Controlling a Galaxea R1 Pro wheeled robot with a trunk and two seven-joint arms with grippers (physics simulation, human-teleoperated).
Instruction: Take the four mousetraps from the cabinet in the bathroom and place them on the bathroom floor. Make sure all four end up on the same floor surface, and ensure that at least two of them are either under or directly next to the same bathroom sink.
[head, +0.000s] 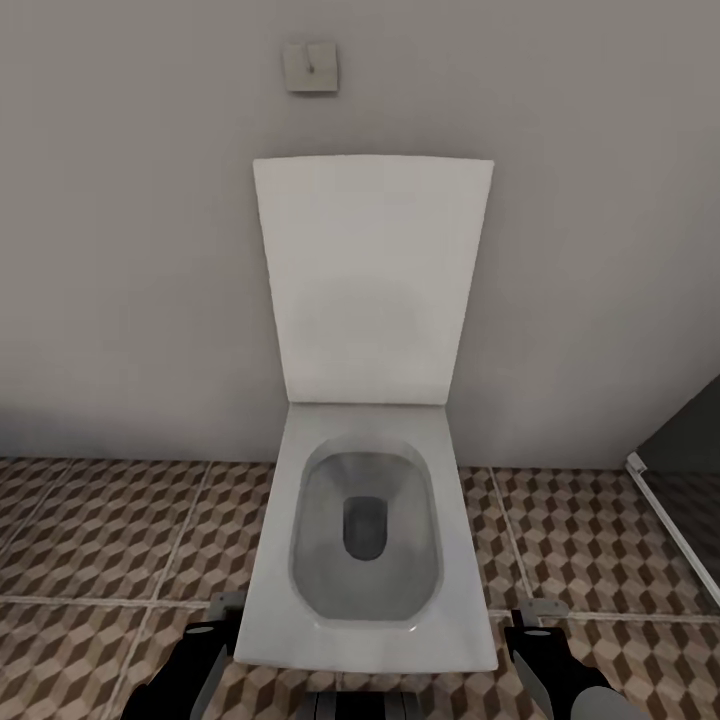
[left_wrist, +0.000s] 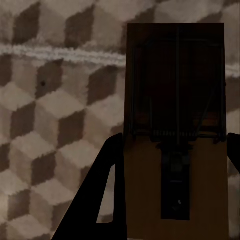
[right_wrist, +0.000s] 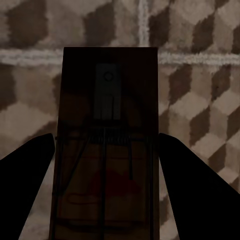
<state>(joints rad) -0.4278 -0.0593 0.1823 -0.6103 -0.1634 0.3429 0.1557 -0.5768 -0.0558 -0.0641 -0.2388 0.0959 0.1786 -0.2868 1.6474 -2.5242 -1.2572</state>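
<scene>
1. Wall (head: 120, 250) of plain grey takes up the upper two thirds of the head view, with a small square flush plate (head: 310, 68) at top centre; the robot faces it squarely, apparently mid-journey, not at a placing spot.
2. Toilet (head: 365, 540), white, lid raised against the wall, sits in the centre of the frame, with no basin alongside it.
3. Bathroom floor (head: 100, 560), in cube-patterned tiles, runs across the lower third on both sides of the bowl.
4. Left gripper (head: 210, 640), at lower left of the head view, is clamped on a mousetrap (left_wrist: 175, 140); the wrist view shows a dark finger pressing each long edge, the board held above the tiles for carrying.
5. Right gripper (head: 528, 640), at lower right, is likewise clamped on a second mousetrap (right_wrist: 107, 145), fingers at either side, floor beneath.
6. Both traps appear held, not set down, probably because this spot is beside no sink.
</scene>
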